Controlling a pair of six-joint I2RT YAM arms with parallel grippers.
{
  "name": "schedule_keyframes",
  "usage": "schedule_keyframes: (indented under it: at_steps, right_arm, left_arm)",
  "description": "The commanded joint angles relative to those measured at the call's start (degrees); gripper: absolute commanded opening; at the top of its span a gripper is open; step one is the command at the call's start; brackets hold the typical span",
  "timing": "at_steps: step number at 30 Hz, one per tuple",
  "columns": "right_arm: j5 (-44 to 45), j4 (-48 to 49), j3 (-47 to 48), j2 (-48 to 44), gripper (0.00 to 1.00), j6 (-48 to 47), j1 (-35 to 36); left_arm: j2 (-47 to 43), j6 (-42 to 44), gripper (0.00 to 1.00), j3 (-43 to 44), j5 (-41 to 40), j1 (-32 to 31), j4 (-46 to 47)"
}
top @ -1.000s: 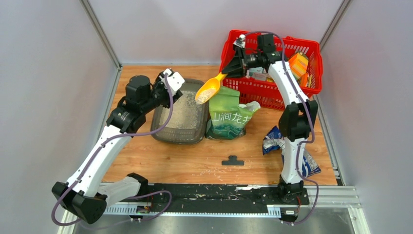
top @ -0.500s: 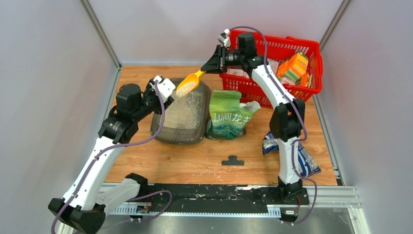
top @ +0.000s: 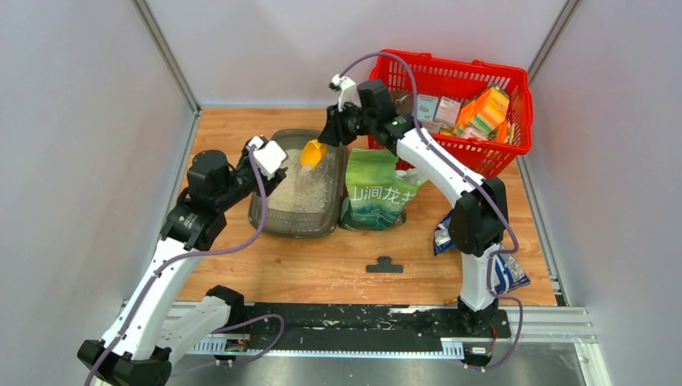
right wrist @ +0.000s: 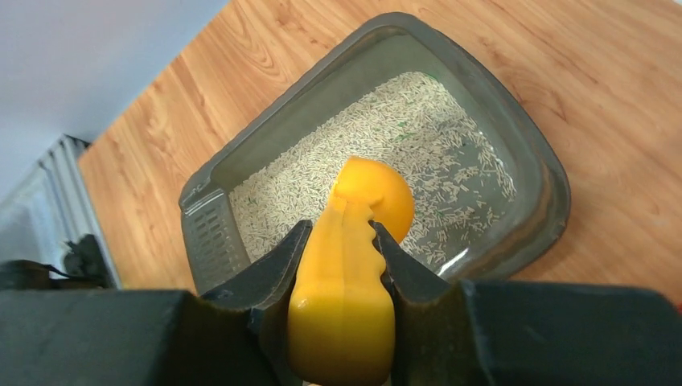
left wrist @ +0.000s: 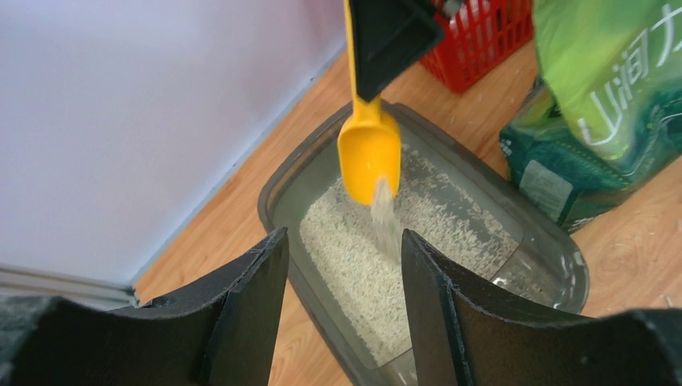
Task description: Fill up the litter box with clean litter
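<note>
Right tool (right wrist: 342, 241) pinches the scoop (right wrist: 371, 193) handle, pouring loose, free-running clean litter (left wrist: 354, 265) into the litter box (right wrist: 531, 153); left tool (left wrist: 344, 245) wide, empty, ten o'clock.

Looks like a robotics lab test cell to me, not anybody's home. Plain pale panel walls (top: 80, 161) box the space in on the left, right and far sides, with bare metal frame posts (top: 165, 52) in the corners. The wood-look table (top: 322, 265) has a black mounting rail (top: 362, 318) along its near edge, and the left arm (top: 161, 273) and right arm (top: 434, 165) are bolted onto it. The household stuff seems like staged props: a red basket (top: 450, 60) of packaged goods far right, a green bag (top: 378, 193), and a litter box (top: 265, 215).
</note>
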Motion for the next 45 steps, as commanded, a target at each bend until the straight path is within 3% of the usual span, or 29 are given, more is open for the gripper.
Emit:
schedule_keyframes:
  at_steps: [1, 5, 8, 11, 12, 15, 20, 26, 29, 39, 45]
  right_arm:
    - [10.3, 5.5, -2.0, -6.3, 0.0, -10.8, 3.5]
    - [9.8, 5.2, -1.3, -10.8, 0.0, -9.9, 2.9]
    - [4.2, 2.4, 0.4, -14.9, 0.0, -6.3, 1.4]
    - [-6.6, 0.0, 0.2, -18.4, 0.0, -3.1, -1.5]
    - [-13.9, -0.8, -0.6, -19.1, 0.0, -2.8, -3.0]
    - [-24.8, -4.8, -2.2, -21.5, 0.0, -5.2, -4.9]
    - [-26.3, -6.2, -6.8, -26.1, 0.0, -5.9, -7.3]
    - [-24.5, -5.6, -8.2, -28.0, 0.0, -3.0, -7.8]
    - [-24.3, -4.3, -9.0, -28.6, 0.0, -1.0, -8.0]
    - [-25.1, -3.5, -13.8, -32.1, 0.0, 4.1, -11.5]
    - [-25.0, -3.2, -16.1, -33.4, 0.0, 4.5, -11.7]
  left_arm:
    - [-1.2, -2.1, 0.62, -0.4, 7.1, 0.2, 2.4]
    - [0.5, -0.8, 0.62, 0.3, 15.1, 0.2, 2.8]
    - [2.6, -2.6, 0.62, 1.9, 14.7, 0.2, 5.0]
    - [5.0, -3.5, 0.62, 4.3, 14.2, 0.2, 6.0]
    - [5.6, -3.0, 0.63, 4.8, 15.8, 0.2, 6.4]
    - [7.8, -3.6, 0.64, 7.1, 19.2, 0.2, 7.7]
    - [12.3, -5.5, 0.64, 10.4, 20.1, -0.4, 11.1]
    - [16.5, -1.7, 0.59, 12.3, 21.2, -4.5, 14.5]
    - [19.0, 2.2, 0.55, 13.4, 21.2, -7.4, 14.3]
    - [24.9, 5.4, 0.0, 16.0, 16.3, -12.8, 13.2]
    - [27.0, 5.0, 0.0, 16.9, 17.3, -13.2, 13.2]
